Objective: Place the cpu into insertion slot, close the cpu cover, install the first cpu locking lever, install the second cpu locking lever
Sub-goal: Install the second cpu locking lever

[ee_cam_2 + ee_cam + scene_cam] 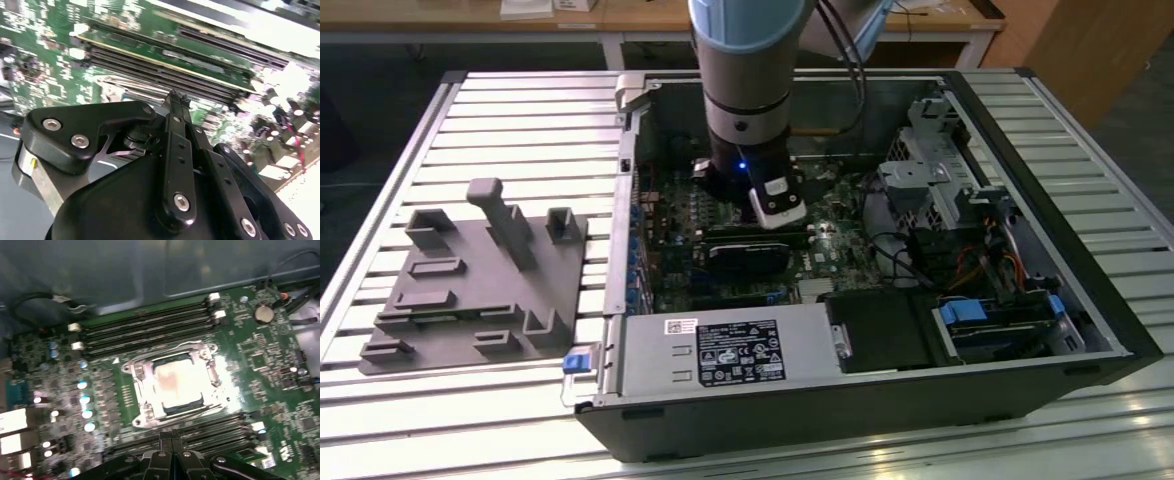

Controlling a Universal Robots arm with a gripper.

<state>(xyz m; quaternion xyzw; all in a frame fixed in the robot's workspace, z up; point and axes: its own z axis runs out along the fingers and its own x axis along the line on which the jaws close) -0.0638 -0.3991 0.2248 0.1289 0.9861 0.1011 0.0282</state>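
Grey fixture: a grey moulded plastic fixture plate [474, 290] with upright posts lay on the slatted metal counter [400, 180], at the exterior view's left, close beside the case.
Case: an open black desktop computer case [854, 400] sat on the counter at the middle of the exterior view, its green circuit board [841, 240] exposed.
Arm: the silver and pale blue robot arm [744, 70] reached down into the case from the far side.
Gripper: the black gripper [172, 439] hung over the board, near the socket and not touching it; its fingers [176, 100] were pressed together, holding nothing.
CPU: the small flat square chip with a dull grey-brown metal top [176, 382] lay seated in the socket, in the first wrist view.
Insertion slot: the square socket recess [172, 407] sat between two banks of long narrow black slots [145, 327].
CPU cover: the thin silvery metal frame plate [142, 385] lay flat down around the chip.
Levers: their state could not be told.
Drive bays: silver metal cages [921, 180] stood at the exterior view's right.
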